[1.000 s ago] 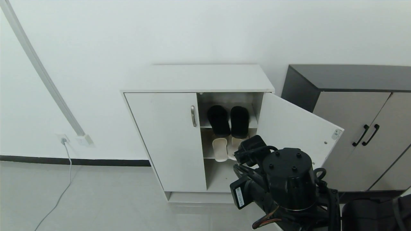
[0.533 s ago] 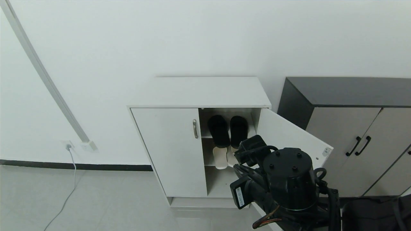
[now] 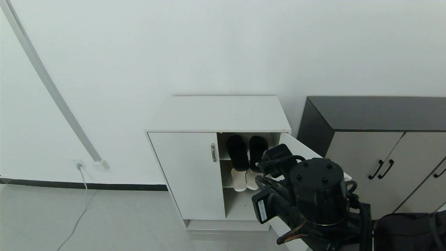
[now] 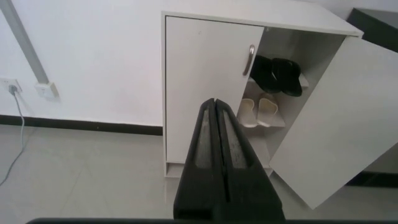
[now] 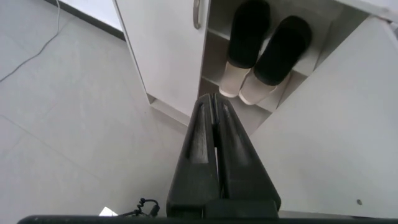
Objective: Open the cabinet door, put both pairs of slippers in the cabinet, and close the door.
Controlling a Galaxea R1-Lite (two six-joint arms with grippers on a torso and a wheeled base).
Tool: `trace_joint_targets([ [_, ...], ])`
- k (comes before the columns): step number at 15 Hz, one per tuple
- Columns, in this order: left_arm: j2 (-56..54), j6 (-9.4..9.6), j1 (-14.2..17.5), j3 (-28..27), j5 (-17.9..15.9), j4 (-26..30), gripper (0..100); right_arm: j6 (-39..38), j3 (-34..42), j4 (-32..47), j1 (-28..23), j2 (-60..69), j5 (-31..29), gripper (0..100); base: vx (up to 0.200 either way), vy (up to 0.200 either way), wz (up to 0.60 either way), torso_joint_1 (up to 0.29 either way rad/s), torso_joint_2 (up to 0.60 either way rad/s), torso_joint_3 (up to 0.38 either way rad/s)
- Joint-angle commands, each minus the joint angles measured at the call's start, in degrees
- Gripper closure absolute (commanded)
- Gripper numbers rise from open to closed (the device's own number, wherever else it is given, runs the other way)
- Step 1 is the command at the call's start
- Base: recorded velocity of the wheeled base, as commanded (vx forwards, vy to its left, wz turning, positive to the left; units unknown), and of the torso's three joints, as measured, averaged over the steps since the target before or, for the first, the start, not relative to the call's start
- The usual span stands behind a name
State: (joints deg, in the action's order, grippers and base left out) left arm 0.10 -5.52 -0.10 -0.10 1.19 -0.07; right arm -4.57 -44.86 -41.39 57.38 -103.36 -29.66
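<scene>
The white cabinet [image 3: 216, 111] has its left door [image 3: 188, 174] closed and its right door [image 3: 302, 147] swung open toward me. A black pair of slippers [image 3: 237, 151] lies on the top shelf, and a white pair [image 3: 239, 179] on the shelf below. My right arm [image 3: 313, 195] hangs in front of the open door and hides much of it. My right gripper [image 5: 213, 101] is shut and empty, out in front of the open compartment, the slippers [image 5: 245, 31] beyond its tip. My left gripper [image 4: 215, 104] is also shut and empty, farther back, facing the closed door [image 4: 199, 62].
A dark grey cabinet [image 3: 376, 111] with black handles stands a little apart from the white cabinet's right side. On the left, a wall socket with a cable [image 3: 79, 165] trails onto the tiled floor [image 3: 104, 219], which lies open there. A slanted conduit [image 3: 52, 87] runs down the wall.
The whole head picture has shifted: the cabinet now looks lower and smaller, so the camera has drawn back. The slippers lie as before, and both grippers remain shut.
</scene>
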Motion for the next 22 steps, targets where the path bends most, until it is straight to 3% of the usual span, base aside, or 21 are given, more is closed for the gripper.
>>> trace_joint_targets([
  [1, 0.08, -0.01, 0.01, 0.01, -0.05, 0.07, 100, 0.09, 0.04, -0.01, 0.01, 0.27, -0.05, 100, 0.0, 0.0, 0.0, 0.188, -0.4, -0.217],
  [5, 0.08, -0.01, 0.01, 0.01, 0.04, -0.01, 100, 2.11, 0.92, -0.01, -0.25, -0.08, -0.22, 100, 0.0, 0.0, 0.0, 0.099, -0.22, -0.12],
  [13, 0.08, -0.01, 0.01, 0.01, 0.04, -0.01, 100, 3.52, 1.62, -1.15, -0.43, -0.43, -0.4, 100, 0.0, 0.0, -0.6, 0.009, 0.0, -0.004],
  [19, 0.08, -0.01, 0.01, 0.01, 0.04, -0.01, 100, 3.96, 1.62, -5.02, -1.66, -2.72, -0.31, 100, 0.0, 0.0, 0.0, 0.0, 0.0, 0.0],
  [22, 0.08, -0.1, 0.01, 0.01, 0.04, -0.01, 100, 3.96, 1.53, -5.11, -2.36, -3.07, -0.31, 100, -0.2, 0.0, 0.0, 0.01, 0.01, -0.004],
])
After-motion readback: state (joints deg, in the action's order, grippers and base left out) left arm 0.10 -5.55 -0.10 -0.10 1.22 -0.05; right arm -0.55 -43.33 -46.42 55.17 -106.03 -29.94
